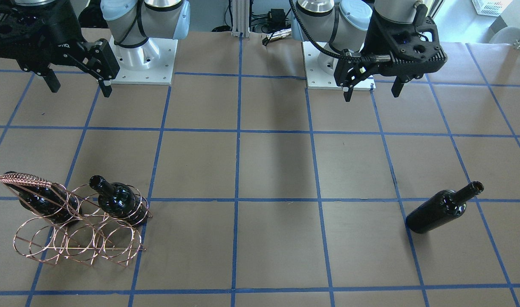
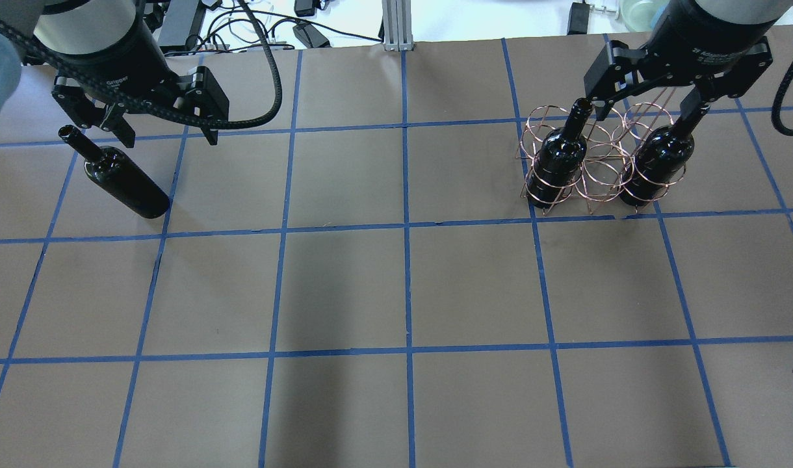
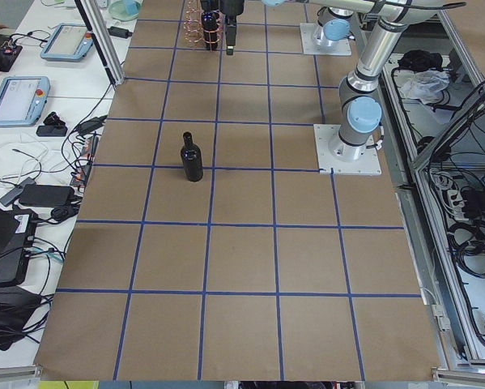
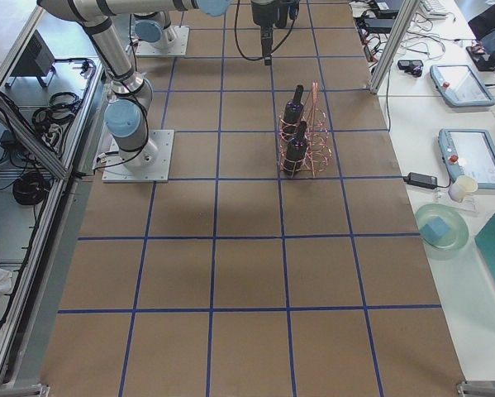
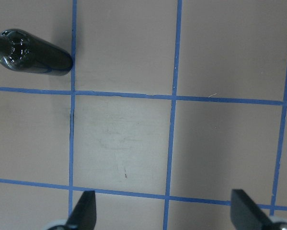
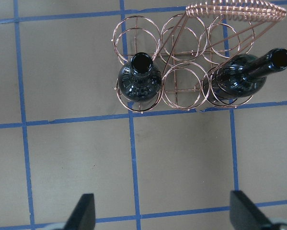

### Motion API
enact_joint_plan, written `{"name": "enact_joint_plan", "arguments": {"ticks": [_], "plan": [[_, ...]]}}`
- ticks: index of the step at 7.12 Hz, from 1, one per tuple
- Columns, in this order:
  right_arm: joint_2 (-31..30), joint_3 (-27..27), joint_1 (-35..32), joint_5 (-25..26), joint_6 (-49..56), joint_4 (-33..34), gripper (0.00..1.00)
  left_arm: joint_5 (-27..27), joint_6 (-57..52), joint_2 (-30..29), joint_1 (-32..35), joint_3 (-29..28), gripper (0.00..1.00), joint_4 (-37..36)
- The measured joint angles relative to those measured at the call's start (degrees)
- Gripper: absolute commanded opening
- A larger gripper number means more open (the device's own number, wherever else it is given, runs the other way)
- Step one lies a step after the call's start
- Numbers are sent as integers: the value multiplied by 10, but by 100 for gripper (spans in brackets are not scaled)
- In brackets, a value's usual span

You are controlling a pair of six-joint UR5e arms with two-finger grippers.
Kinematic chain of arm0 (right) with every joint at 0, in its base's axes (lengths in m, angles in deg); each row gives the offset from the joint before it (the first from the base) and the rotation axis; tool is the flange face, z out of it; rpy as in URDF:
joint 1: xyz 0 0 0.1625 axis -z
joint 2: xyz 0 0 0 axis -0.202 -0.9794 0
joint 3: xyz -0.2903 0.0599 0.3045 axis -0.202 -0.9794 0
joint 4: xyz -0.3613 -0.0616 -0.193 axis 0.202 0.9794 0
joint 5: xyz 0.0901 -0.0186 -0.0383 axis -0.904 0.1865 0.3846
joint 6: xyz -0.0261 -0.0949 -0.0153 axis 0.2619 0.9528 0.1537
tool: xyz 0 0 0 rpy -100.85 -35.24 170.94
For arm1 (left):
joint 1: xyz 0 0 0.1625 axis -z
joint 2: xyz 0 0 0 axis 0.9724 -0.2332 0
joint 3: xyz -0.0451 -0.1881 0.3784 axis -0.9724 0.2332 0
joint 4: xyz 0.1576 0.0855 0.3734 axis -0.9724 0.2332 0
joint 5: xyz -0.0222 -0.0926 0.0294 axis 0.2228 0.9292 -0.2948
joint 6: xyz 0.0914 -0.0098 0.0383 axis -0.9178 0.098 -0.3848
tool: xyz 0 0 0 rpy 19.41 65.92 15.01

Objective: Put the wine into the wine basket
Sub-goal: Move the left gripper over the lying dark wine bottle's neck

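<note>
One near-black wine bottle (image 2: 120,182) stands upright alone on the brown table; it also shows in the front view (image 1: 443,209) and at the top left of the left wrist view (image 5: 33,55). My left gripper (image 2: 169,136) is open and empty, high above the table beside that bottle. The copper wine basket (image 2: 598,169) holds two more bottles (image 6: 141,81) (image 6: 244,76) upright in its end rings, with the ring between them empty. My right gripper (image 2: 647,107) is open and empty, above the basket and apart from it.
Blue tape lines grid the brown table (image 2: 403,292). The two arm bases (image 1: 145,55) (image 1: 328,59) stand on white plates at the robot's edge. The basket's braided handle (image 6: 229,9) slants over its far row. Tablets and cables lie on side benches (image 3: 31,89).
</note>
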Motion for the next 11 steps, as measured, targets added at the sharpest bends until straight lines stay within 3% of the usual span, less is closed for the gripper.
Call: {"name": "enact_joint_plan", "arguments": {"ticks": [4,8,11], "plan": [[-2,0,0,0,2,-2,100,47,-15,1,-26,-4,100,-3],[-2,0,0,1,3,-4,100,54,-17,9,-36,2,99,2],[-2,0,0,0,4,-3,100,40,-87,12,-113,-3,99,2]]}}
